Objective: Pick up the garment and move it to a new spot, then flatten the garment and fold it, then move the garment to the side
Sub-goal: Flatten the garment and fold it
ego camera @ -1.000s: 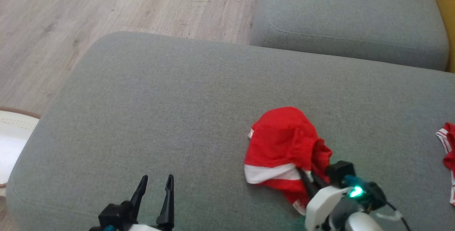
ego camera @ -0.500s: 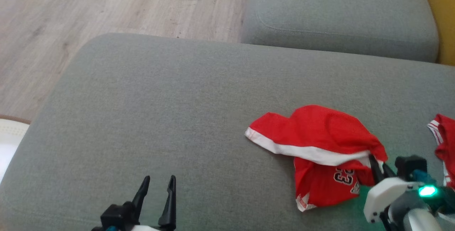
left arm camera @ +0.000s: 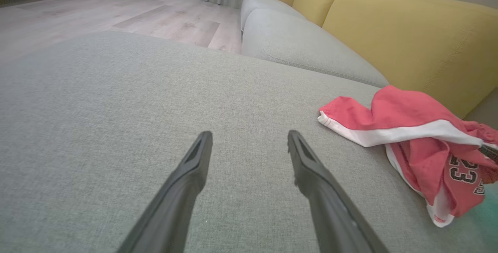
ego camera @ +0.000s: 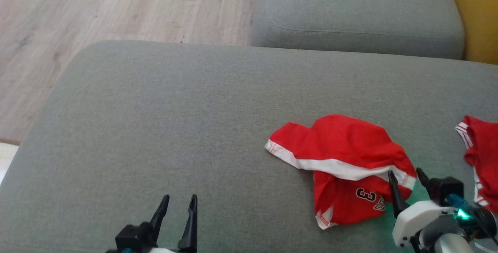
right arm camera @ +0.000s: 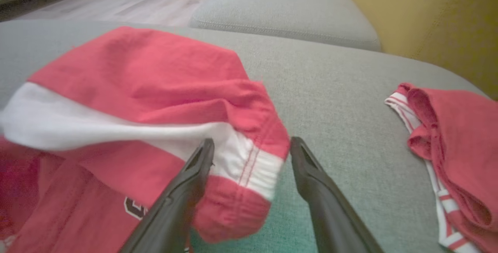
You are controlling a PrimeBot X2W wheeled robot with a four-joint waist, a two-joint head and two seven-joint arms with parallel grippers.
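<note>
The red garment [ego camera: 342, 155] lies crumpled on the grey sofa cushion [ego camera: 155, 120], its white-banded corner straddled by the spread right tool [ego camera: 404, 172], so flattening well likely means pinching that corner while the left tool [ego camera: 179, 197], also spread and well apart, takes the opposite edge.

Ends in long black tapered fingers [left arm camera: 186, 183] at left gripper [ego camera: 180, 196] and right gripper [ego camera: 404, 172]; wears a white shell [ego camera: 412, 218] behind right gripper, glows green beside it.
</note>
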